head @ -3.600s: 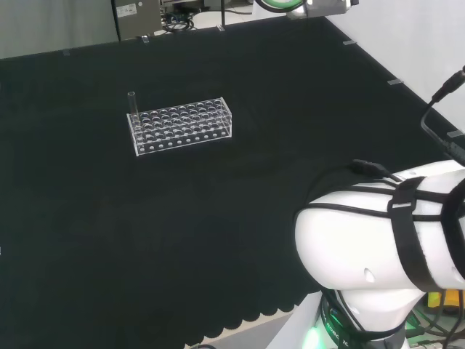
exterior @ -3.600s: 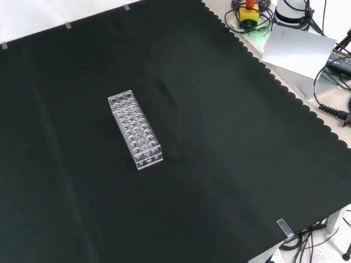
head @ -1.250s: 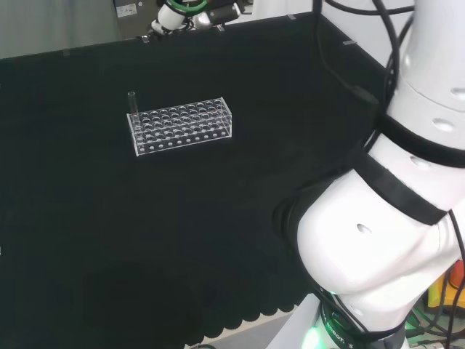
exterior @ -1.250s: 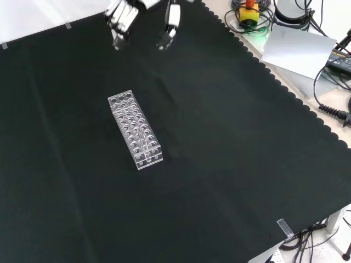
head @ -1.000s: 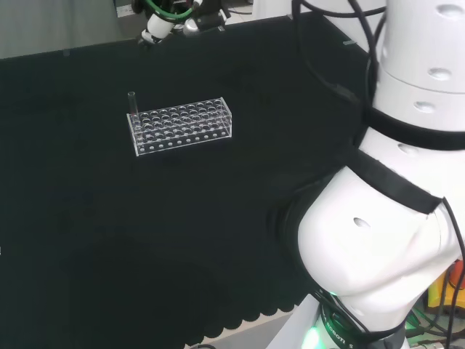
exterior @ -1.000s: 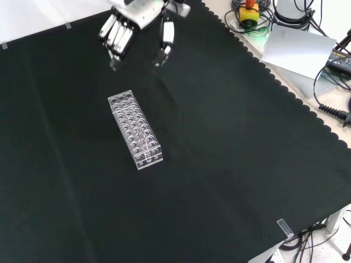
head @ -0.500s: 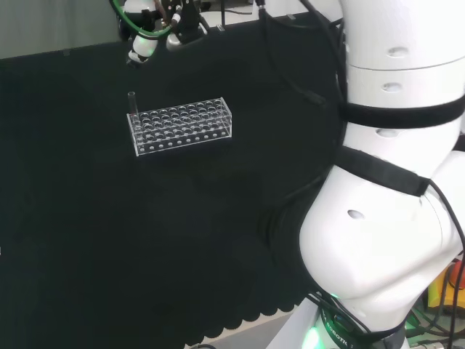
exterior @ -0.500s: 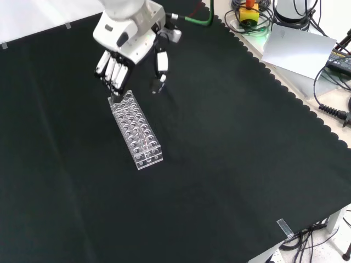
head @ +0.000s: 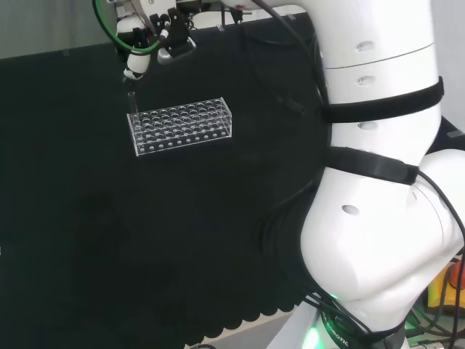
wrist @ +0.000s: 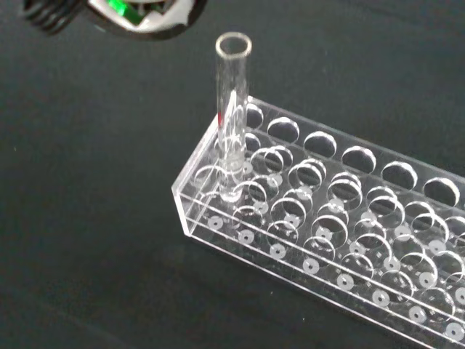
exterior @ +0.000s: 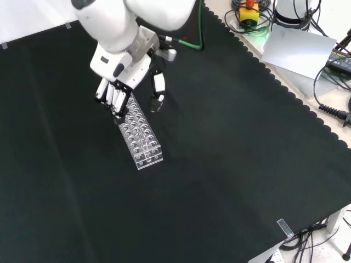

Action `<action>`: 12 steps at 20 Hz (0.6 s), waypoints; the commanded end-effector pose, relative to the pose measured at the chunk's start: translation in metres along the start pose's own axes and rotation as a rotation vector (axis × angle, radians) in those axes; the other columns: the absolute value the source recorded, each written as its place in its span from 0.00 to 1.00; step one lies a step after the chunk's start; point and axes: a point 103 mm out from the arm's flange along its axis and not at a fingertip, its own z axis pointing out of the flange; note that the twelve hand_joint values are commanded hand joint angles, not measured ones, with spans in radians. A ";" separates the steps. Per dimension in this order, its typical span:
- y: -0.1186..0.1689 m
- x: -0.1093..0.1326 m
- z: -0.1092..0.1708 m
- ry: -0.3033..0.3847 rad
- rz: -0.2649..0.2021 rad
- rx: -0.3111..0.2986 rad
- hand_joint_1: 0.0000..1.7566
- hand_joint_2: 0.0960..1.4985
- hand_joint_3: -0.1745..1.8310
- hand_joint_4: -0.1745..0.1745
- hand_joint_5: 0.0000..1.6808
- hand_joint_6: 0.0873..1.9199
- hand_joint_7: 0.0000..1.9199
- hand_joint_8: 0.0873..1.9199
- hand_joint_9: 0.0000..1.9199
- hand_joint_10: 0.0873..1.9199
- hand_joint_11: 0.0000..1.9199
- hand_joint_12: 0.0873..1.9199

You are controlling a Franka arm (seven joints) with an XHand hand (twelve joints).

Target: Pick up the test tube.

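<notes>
A clear test tube [head: 131,103] stands upright in the middle hole at the left end of a clear plastic rack [head: 182,125]. My hand [head: 149,35] hovers just above and behind that end, open, fingers [head: 134,67] pointing down near the tube's mouth, thumb [head: 176,40] spread apart. In the front view the hand [exterior: 123,63] covers the far end of the rack [exterior: 141,139], its fingers [exterior: 112,98] to one side and the thumb [exterior: 158,90] to the other. The wrist view has the tube [wrist: 232,109] close up in the rack [wrist: 327,240], nothing touching it.
The arm's white links [head: 378,182] rise at the right of the head view. Beyond the cloth's scalloped edge in the front view lie cables, a yellow and red device [exterior: 249,13] and a grey sheet [exterior: 299,49].
The hand has come down from the cloth's far side to the tube end of the rack, and the arm has swung over with it. Tube and rack have not moved.
</notes>
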 end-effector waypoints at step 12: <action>0.035 0.007 0.048 -0.079 -0.040 0.123 0.50 0.41 0.39 0.11 0.30 0.33 0.40 0.41 0.34 0.38 0.14 0.77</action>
